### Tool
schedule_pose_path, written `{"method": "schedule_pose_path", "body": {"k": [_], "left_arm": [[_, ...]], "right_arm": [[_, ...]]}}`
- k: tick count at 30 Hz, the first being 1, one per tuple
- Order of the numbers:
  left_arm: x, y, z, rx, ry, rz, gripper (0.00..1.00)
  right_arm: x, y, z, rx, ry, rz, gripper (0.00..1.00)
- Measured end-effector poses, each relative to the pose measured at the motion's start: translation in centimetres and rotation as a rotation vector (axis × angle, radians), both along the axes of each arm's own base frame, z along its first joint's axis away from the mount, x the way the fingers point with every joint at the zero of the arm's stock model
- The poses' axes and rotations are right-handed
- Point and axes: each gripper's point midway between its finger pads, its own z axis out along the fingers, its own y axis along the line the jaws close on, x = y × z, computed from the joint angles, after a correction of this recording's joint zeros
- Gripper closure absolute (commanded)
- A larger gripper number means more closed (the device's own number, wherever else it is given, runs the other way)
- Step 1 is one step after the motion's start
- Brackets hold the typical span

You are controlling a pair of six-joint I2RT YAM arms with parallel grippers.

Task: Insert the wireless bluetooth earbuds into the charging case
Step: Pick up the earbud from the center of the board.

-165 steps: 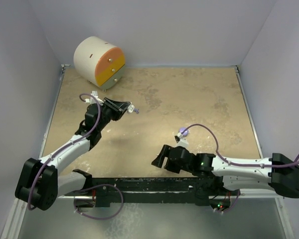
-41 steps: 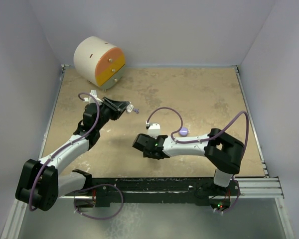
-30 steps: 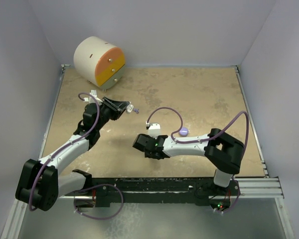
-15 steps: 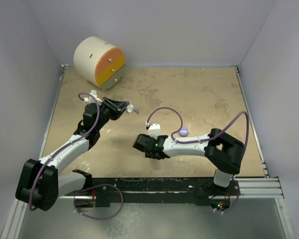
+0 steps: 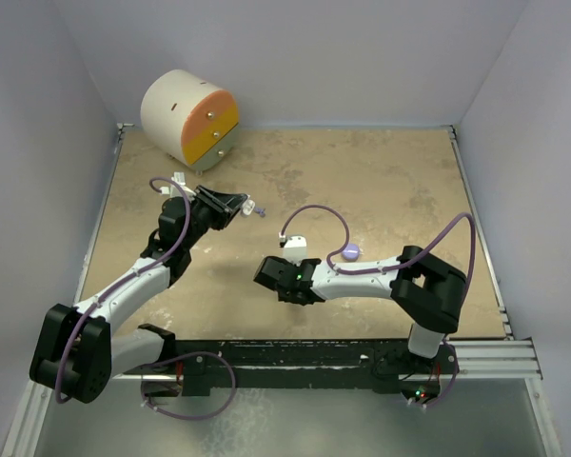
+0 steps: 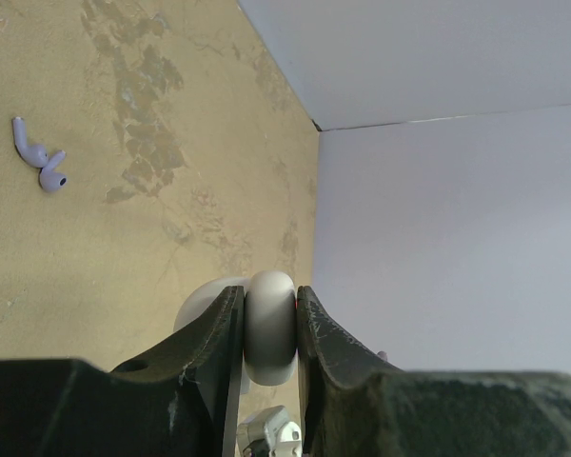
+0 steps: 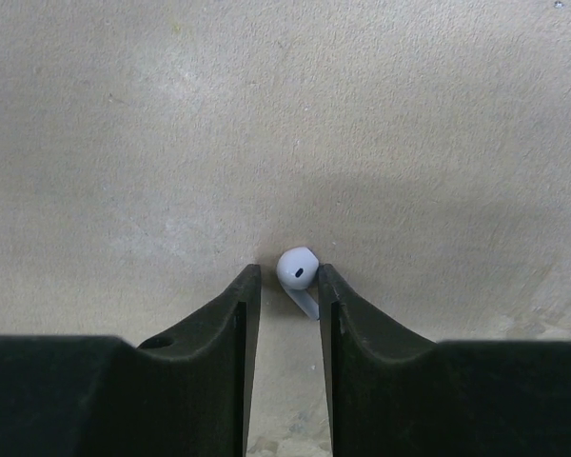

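In the left wrist view my left gripper (image 6: pixel 269 291) is shut on the white round charging case (image 6: pixel 269 333), held on edge above the table. From the top, that gripper (image 5: pixel 245 206) hovers at the table's left middle. Two purple earbuds lie on the table beyond it. In the right wrist view a white earbud (image 7: pixel 298 268) lies on the table between the tips of my right gripper (image 7: pixel 288 271). It touches the right finger, and a gap remains on the left. In the top view the right gripper (image 5: pixel 269 274) is low over the table's centre and hides the earbud.
A cream cylinder with an orange and yellow face (image 5: pixel 188 118) stands at the back left corner. A small lilac puck (image 5: pixel 350 252) lies beside the right arm's cable. Grey walls enclose the table on three sides.
The right arm swung from the right side to the centre earlier. Over the last second its jaws narrowed slightly around the white earbud. The left arm stayed still.
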Motion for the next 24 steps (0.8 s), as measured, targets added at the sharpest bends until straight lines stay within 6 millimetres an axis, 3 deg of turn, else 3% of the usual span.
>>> {"method": "schedule_pose_path", "body": {"k": [8,15,24], "left_arm": [[0.0,0.0,-0.01,0.0,0.0,0.0,1.0],[0.0,0.0,-0.01,0.0,0.0,0.0,1.0],[0.04,0.08,-0.01,0.0,0.0,0.002,1.0]], "right_arm": [[0.08,-0.26,-0.16,-0.004,0.001,-0.005,0.77],[0.21,-0.25,-0.34,-0.003,0.003,-0.01,0.9],[0.84,0.44,0.55,0.018,-0.01,-0.018,0.99]]}}
